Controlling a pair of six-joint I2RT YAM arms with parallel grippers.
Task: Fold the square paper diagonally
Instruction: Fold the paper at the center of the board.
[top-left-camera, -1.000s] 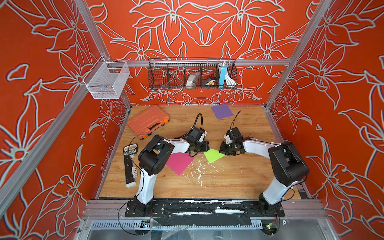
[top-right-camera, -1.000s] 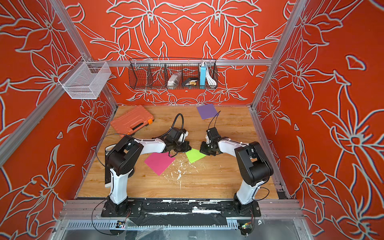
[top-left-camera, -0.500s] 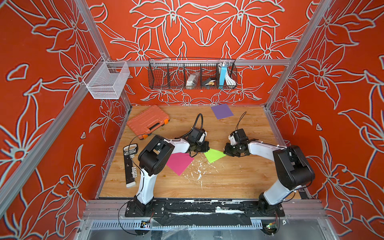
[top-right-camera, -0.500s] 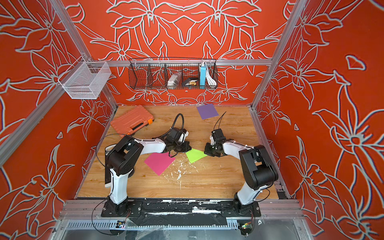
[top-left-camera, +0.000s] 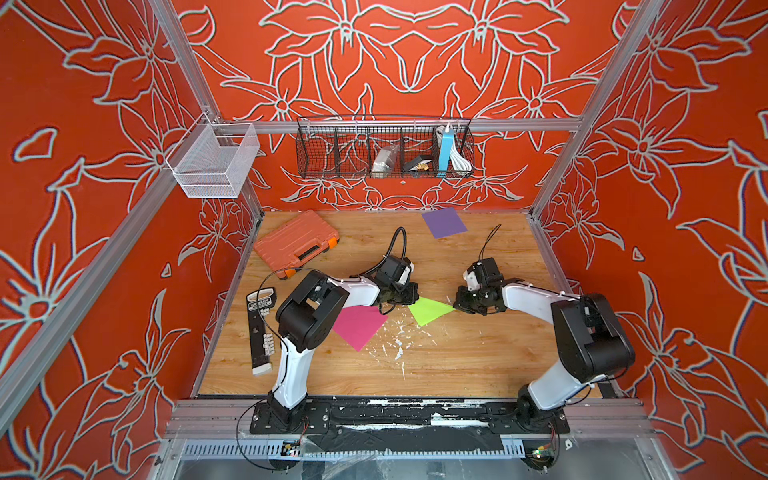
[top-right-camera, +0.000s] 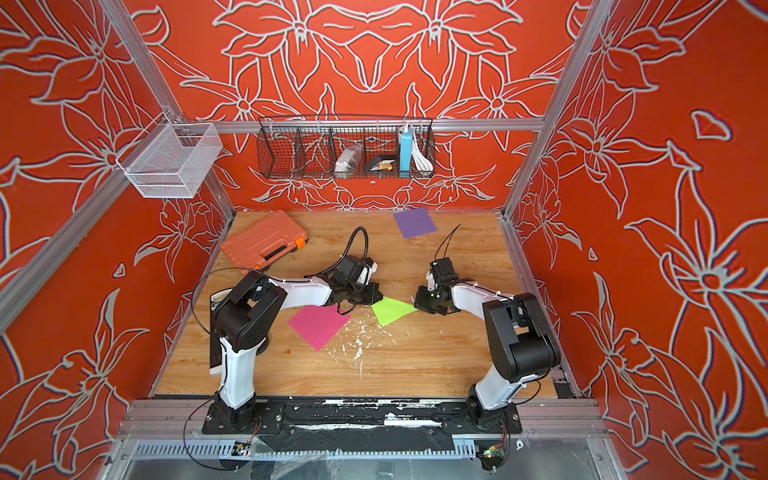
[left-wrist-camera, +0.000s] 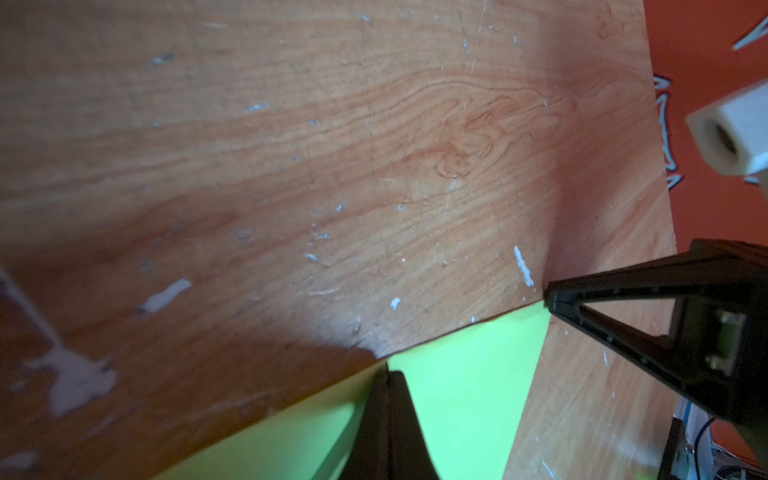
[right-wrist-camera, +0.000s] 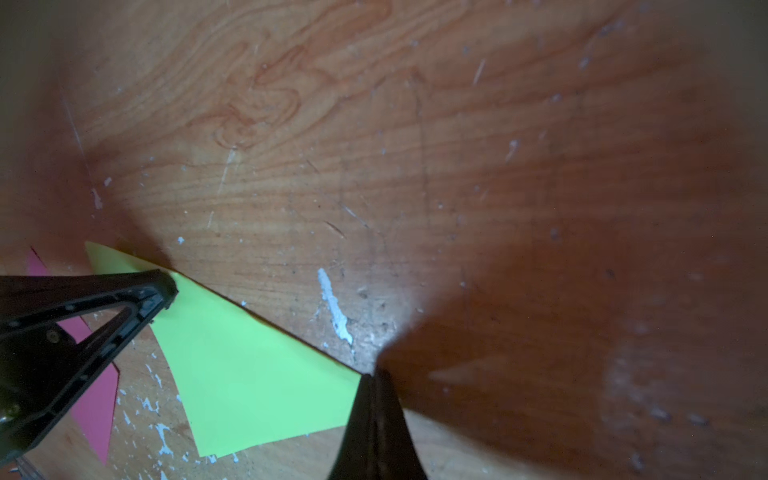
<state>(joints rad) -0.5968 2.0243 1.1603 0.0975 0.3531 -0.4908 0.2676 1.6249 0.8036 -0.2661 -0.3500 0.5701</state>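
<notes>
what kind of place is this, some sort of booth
Probably a lab robot cell for recording tabletop tasks. The left arm and right arm are bolted along the front of a wooden tabletop, closed in by an aluminium frame and red floral backdrop walls, with a wire basket hung on the frame.

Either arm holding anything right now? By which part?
Nothing held. Left gripper and right gripper, jaws shut, rest tips on the green paper at opposite ends of its fold.

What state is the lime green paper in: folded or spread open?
Folded. The lime green paper shows as a triangle, its long straight edge running between the left claw and right claw.
</notes>
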